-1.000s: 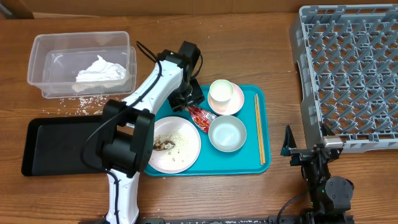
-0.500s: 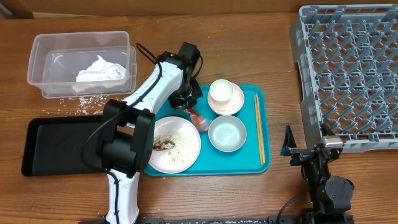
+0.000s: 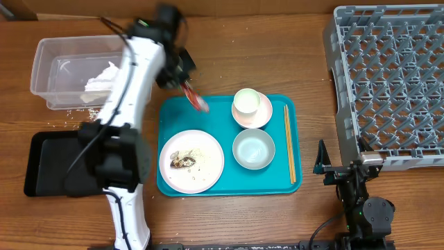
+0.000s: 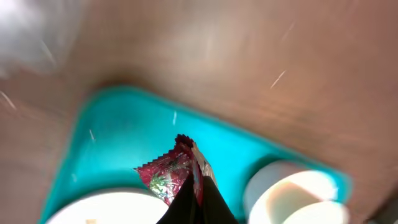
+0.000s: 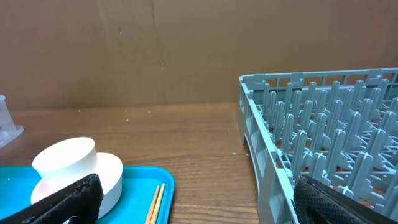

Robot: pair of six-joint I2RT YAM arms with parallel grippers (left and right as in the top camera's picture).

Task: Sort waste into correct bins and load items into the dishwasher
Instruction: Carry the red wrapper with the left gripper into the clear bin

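Overhead view: the left gripper point(image 3: 184, 80) had left the spot between plate point(image 3: 205, 147) and bowls point(image 3: 251, 105) where it worked a second earlier and swung far and left. The wrapper point(image 3: 196, 99) had gone with it, no longer lying on the teal tray point(image 3: 225, 117) but dangling over that tray's far-left corner. The arm was blurred, so it was probably mid-swing. In the left wrist view the jaws were pinched tight on the wrapper's lower end, the crumpled foil hanging clear above the tray.

The tub point(image 3: 48, 50), with the tissue point(image 3: 97, 80) in it, lay just left of the gripper and looked the likely target. The black tray point(image 3: 48, 167) sat nearer, left of the teal one.

So the pick had succeeded, and only the carry and release remained for this piece. The scraps point(image 3: 184, 161) sat on the plate, and the bowls and chopsticks point(image 3: 288, 142) were not yet in the rack point(image 3: 388, 83). The right gripper point(image 5: 205, 200) rested near the table's near edge beside the rack, jaws spread wide, holding nothing
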